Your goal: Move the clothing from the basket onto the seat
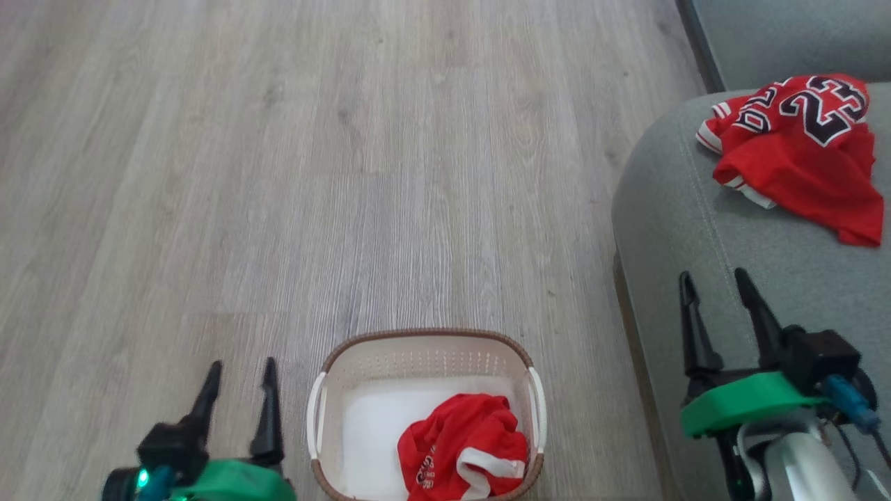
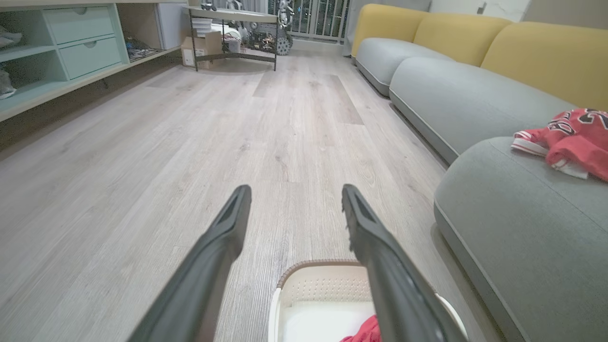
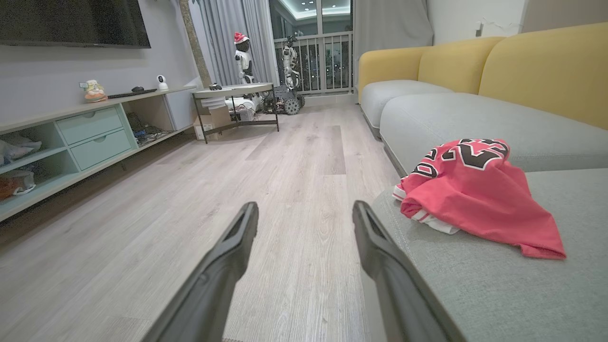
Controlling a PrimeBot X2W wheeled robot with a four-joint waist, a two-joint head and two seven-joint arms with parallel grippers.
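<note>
A red garment (image 1: 463, 456) with white trim lies crumpled in the right half of the white basket (image 1: 426, 357), which stands on the floor at the bottom centre. A second red garment (image 1: 800, 149) with black-and-white numbers lies on the grey-green seat (image 1: 682, 209) at the right; it also shows in the wrist views (image 3: 475, 199) (image 2: 570, 140). My left gripper (image 1: 240, 376) is open to the left of the basket, empty. My right gripper (image 1: 717, 289) is open over the seat's front edge, short of the garment, holding nothing.
Pale wood floor (image 1: 313, 174) stretches ahead. The sofa has yellow backrests (image 3: 536, 71). A low mint shelf unit (image 3: 90, 137) runs along the left wall, with a small metal table (image 3: 235, 104) beyond it.
</note>
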